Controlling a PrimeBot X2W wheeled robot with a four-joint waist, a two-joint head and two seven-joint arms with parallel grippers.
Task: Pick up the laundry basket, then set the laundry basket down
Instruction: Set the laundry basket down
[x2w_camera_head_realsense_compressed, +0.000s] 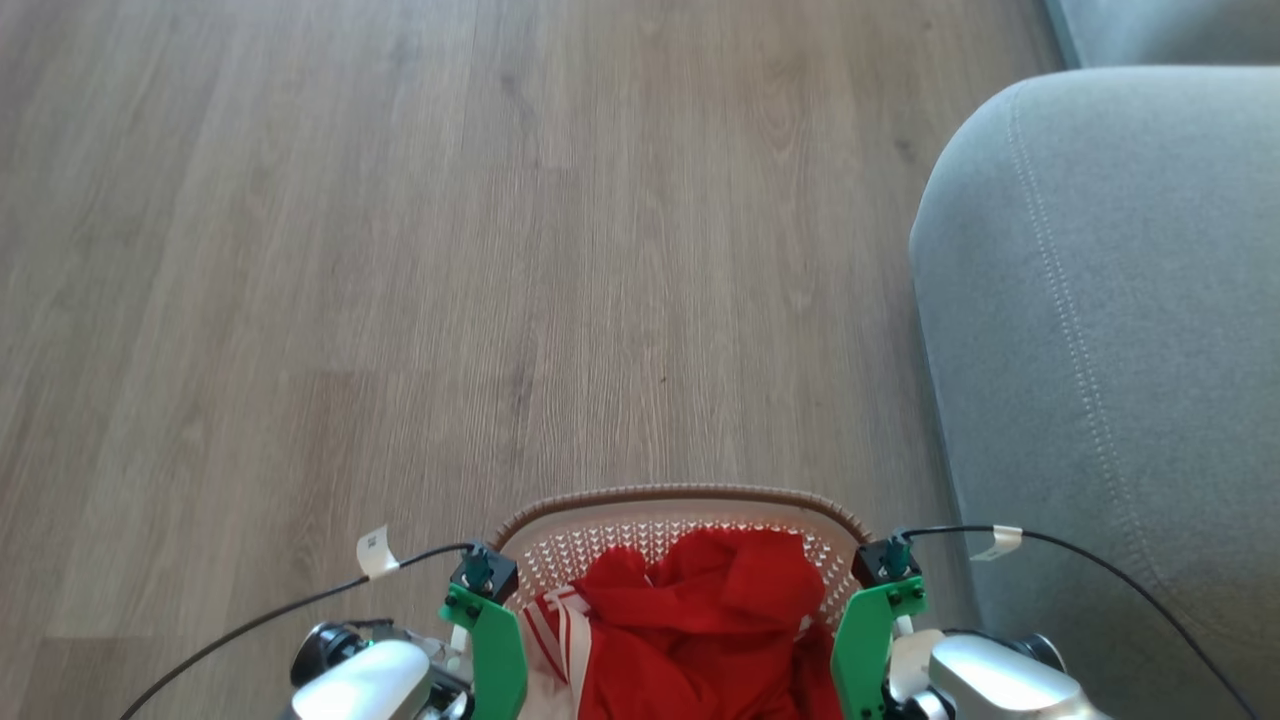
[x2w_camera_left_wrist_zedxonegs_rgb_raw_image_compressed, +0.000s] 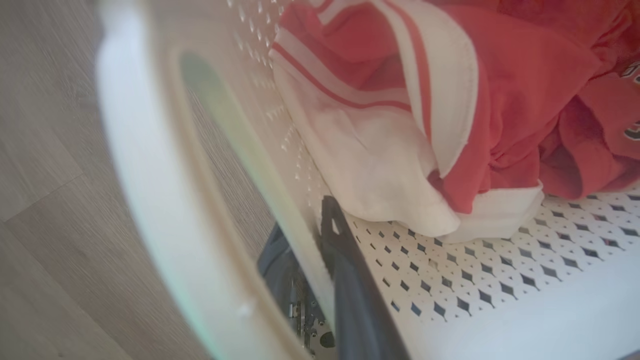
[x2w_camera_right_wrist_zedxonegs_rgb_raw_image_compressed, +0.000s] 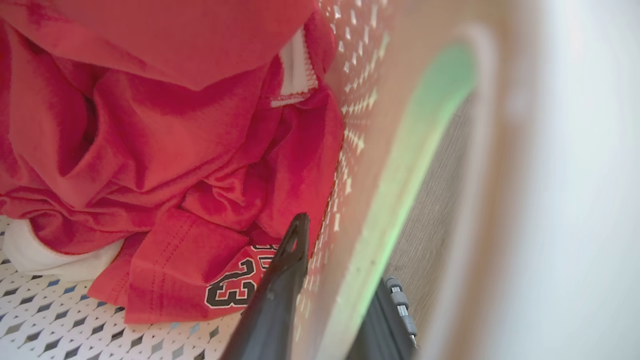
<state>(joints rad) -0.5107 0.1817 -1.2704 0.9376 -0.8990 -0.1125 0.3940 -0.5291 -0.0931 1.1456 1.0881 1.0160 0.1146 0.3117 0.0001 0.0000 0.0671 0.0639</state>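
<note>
Laundry basket (x2w_camera_head_realsense_compressed: 690, 497) at bottom centre of head view, btwn both arms. Left gripper (x2w_camera_left_wrist_zedxonegs_rgb_raw_image_compressed: 305, 235) & right gripper (x2w_camera_right_wrist_zedxonegs_rgb_raw_image_compressed: 345, 255) each pinch a side wall, one finger inside, one outside. Risks: thin wall flexes, a pinch slips, basket tips; sofa (x2w_camera_head_realsense_compressed: 1100, 350) at right edge could snag it.

Open wood floor (x2w_camera_head_realsense_compressed: 400, 250) ahead and left of laundry basket (x2w_camera_head_realsense_compressed: 680, 493); grey sofa (x2w_camera_head_realsense_compressed: 1100, 350) close at right.
</note>
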